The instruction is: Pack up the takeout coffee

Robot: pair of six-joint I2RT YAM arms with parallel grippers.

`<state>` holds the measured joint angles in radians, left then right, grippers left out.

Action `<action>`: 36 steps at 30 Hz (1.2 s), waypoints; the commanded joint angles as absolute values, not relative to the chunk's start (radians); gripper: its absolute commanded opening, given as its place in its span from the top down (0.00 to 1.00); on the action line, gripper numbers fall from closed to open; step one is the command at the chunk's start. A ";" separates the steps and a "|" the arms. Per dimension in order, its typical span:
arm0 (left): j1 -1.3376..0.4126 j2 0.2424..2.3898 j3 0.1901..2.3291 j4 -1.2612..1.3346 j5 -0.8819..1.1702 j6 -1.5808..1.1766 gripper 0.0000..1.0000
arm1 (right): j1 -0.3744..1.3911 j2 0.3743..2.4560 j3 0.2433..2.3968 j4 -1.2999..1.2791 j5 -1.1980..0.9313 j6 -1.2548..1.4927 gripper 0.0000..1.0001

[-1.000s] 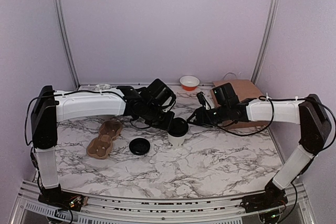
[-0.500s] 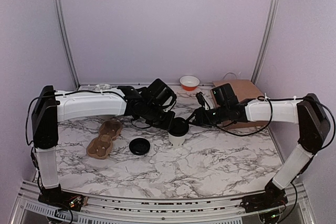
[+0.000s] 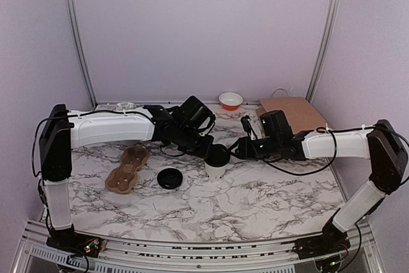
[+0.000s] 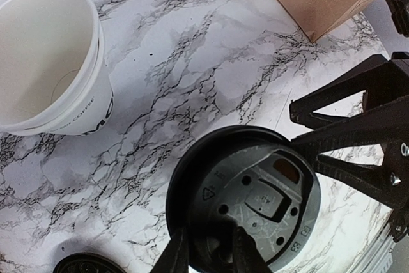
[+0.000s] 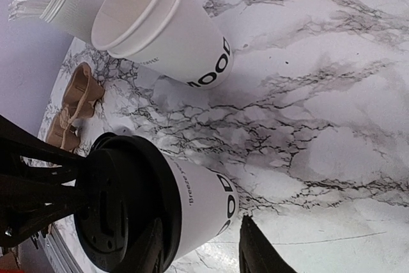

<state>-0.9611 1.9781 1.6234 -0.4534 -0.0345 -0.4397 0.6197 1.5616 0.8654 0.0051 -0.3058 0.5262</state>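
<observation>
The takeout coffee (image 3: pixel 216 167), a white paper cup with black lettering and a black lid (image 4: pixel 255 196), stands upright mid-table. My left gripper (image 3: pixel 209 149) reaches in from the left, and in the left wrist view it (image 4: pixel 209 234) is shut on the near rim of the lid. My right gripper (image 3: pixel 241 151) comes in from the right. In the right wrist view its open jaws (image 5: pixel 203 228) straddle the cup's wall (image 5: pixel 198 190). The right finger (image 5: pixel 255 247) stands clear of the paper.
A stack of lidless white cups (image 5: pixel 160 30) stands behind the coffee. A loose black lid (image 3: pixel 170 178) and a brown pulp cup carrier (image 3: pixel 128 167) lie to the left. A flat brown paper bag (image 3: pixel 294 112) and a red-and-white bowl (image 3: pixel 231 100) sit at the back.
My right arm has moved only a little, its gripper staying at the cup, with the jaws narrowing slightly. The left gripper and the cup have stayed put.
</observation>
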 commanded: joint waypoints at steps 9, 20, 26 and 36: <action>-0.962 2.015 1.672 -0.465 -0.011 -0.377 0.75 | 0.697 1.490 0.900 -0.261 -0.231 0.557 0.62; -0.962 2.011 1.679 -0.466 0.008 -0.341 0.75 | 0.643 1.427 0.939 -0.236 -0.208 0.572 0.59; -0.962 2.011 1.671 -0.466 0.008 -0.335 0.75 | 0.592 1.464 0.984 -0.189 -0.300 0.551 0.58; -0.962 2.019 1.666 -0.466 0.014 -0.332 0.75 | 0.546 1.566 1.026 -0.164 -0.403 0.517 0.59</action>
<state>-0.9611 1.9965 1.6585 -0.4541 0.0006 -0.3500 0.5529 1.5246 0.9848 -0.1875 -0.3447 0.5423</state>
